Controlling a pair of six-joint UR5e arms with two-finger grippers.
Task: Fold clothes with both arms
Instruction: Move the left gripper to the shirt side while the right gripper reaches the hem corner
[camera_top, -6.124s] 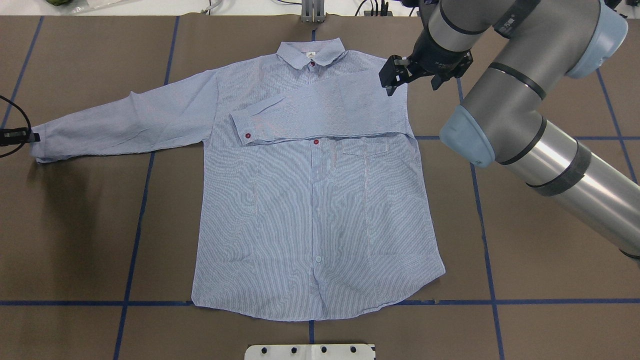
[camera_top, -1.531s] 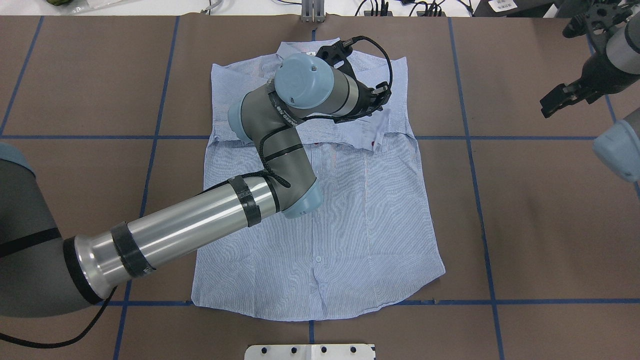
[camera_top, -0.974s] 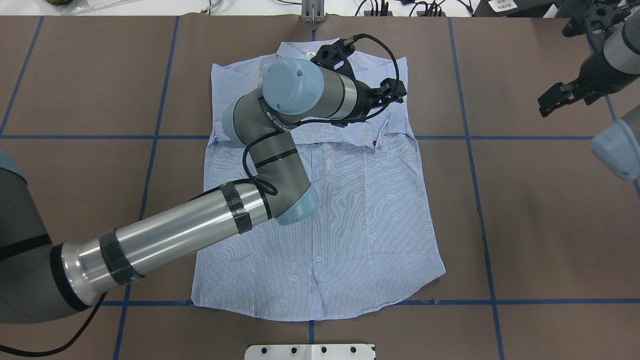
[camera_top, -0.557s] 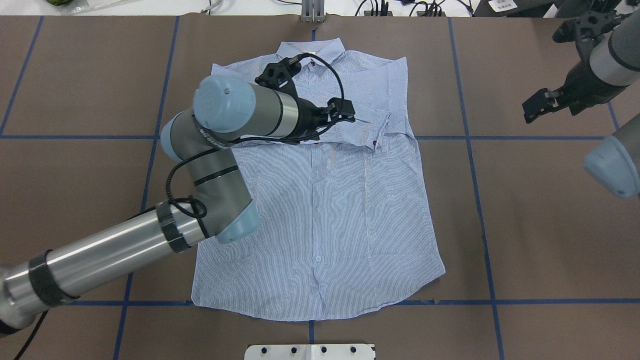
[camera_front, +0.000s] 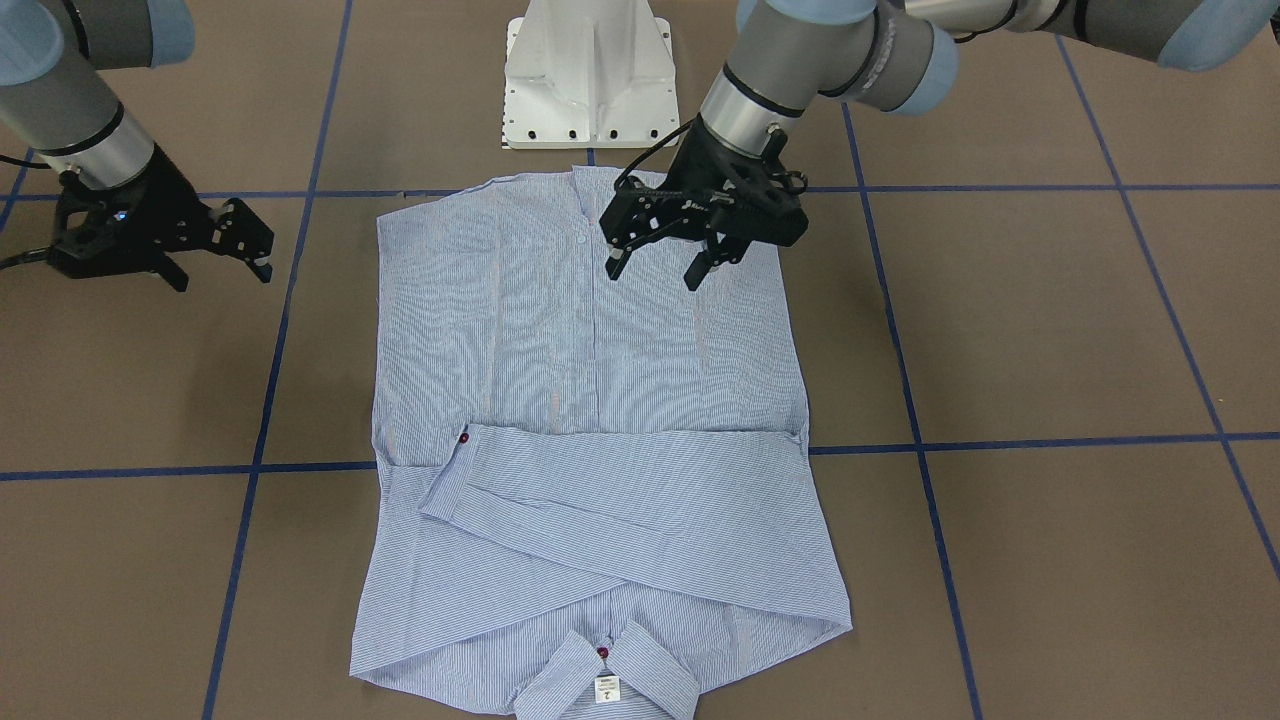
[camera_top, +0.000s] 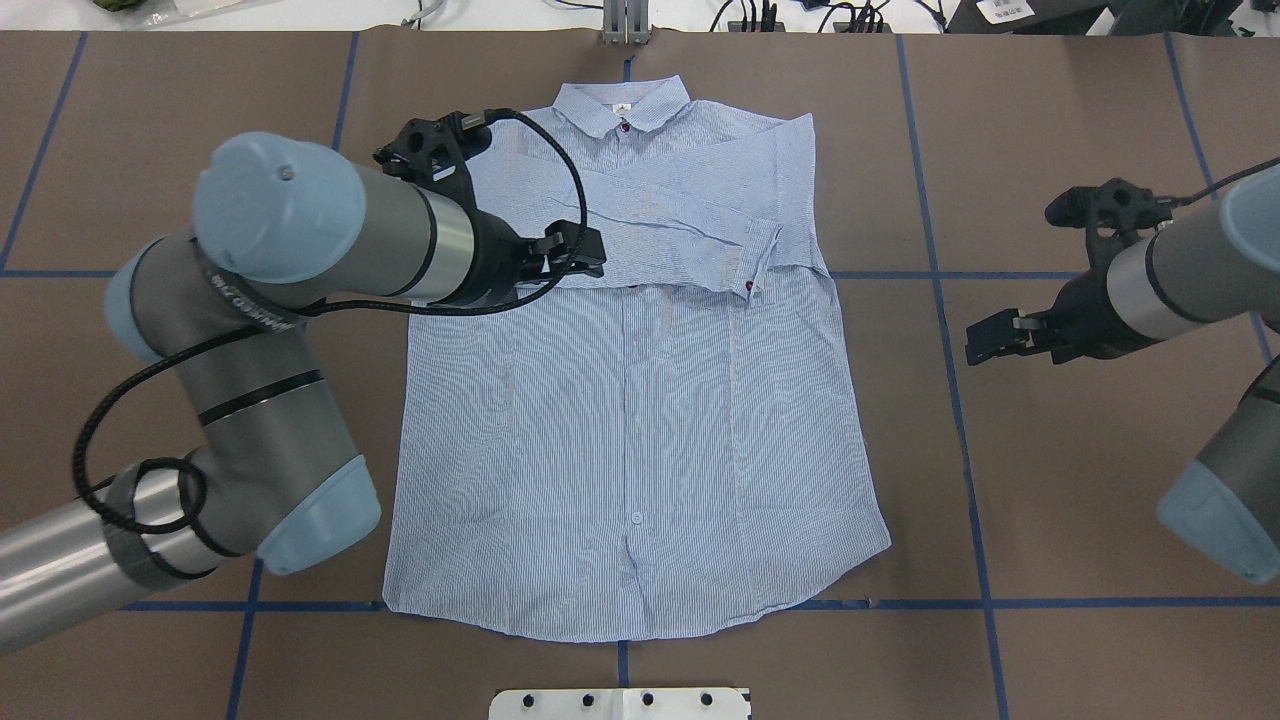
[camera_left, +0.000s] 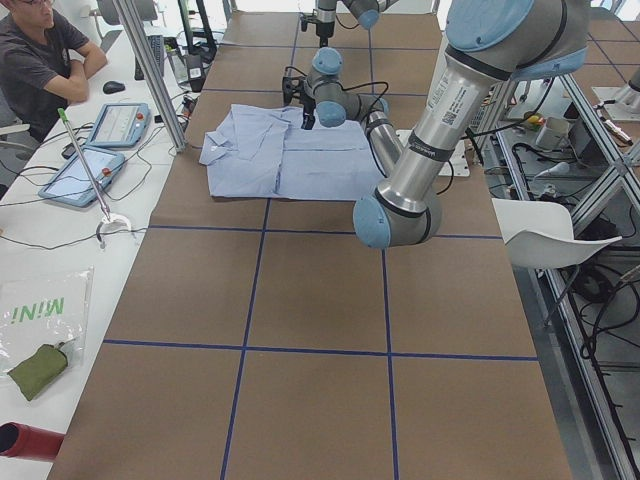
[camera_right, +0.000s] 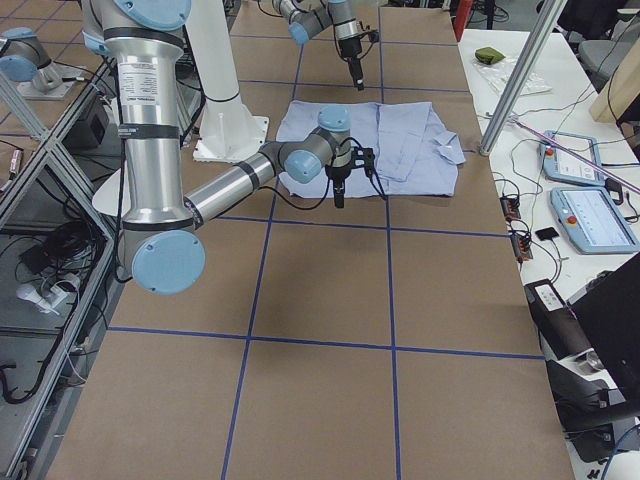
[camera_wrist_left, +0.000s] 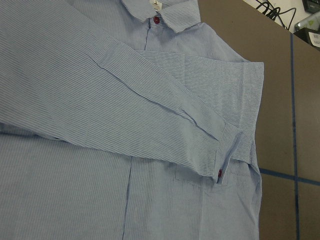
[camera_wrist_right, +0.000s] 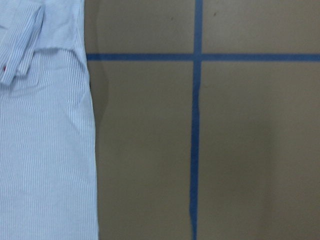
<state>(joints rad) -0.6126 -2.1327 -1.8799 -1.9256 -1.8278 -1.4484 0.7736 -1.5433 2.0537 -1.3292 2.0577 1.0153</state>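
The shirt (camera_top: 640, 430) lies flat and face up in the middle of the brown tabletop (camera_top: 1050, 480). Inside its collar (camera_top: 623, 105) is a white neck label (camera_front: 605, 687) with a small dark mark; any wording on it is too small to read. The long axis runs from collar to hem (camera_top: 640, 625). The hem lies toward the robot's white pedestal (camera_front: 588, 75) and the collar points away from it, toward the far edge. Both sleeves are folded crosswise over the chest. The upper sleeve's cuff, with its dark red button (camera_top: 749, 288), ends near the shirt's edge on the robot's right, just above the chest pocket (camera_wrist_left: 192, 175).

The left hand (camera_front: 652, 278) hangs over the shirt with its fingers spread wide and nothing between them. The right hand (camera_front: 225, 280) is also spread and empty, above bare tabletop beside the shirt's right edge.

Blue tape lines (camera_top: 985, 603) grid the tabletop. On the white side bench, a clear bag (camera_left: 35, 312) shows green letters reading "MINI" upside down.
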